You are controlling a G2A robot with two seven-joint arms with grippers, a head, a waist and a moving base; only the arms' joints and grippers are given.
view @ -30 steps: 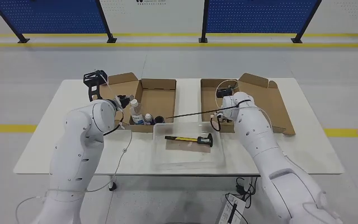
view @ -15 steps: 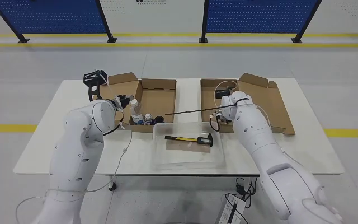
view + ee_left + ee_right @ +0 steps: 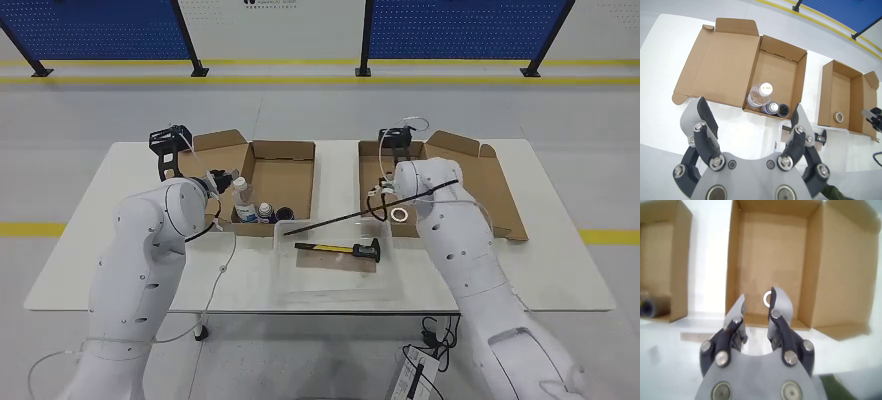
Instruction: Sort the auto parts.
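Just robot-side of the right gripper, whose fingers stood apart and empty over the near wall of the right box, the caliper lay in the clear tray, long axis across the worktop, well apart from the left gripper, its fingers also spread.

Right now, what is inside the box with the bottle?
Beside the bottle stand a small can and a black tube, all three in the near corner of the box. The near wall hides their bases.
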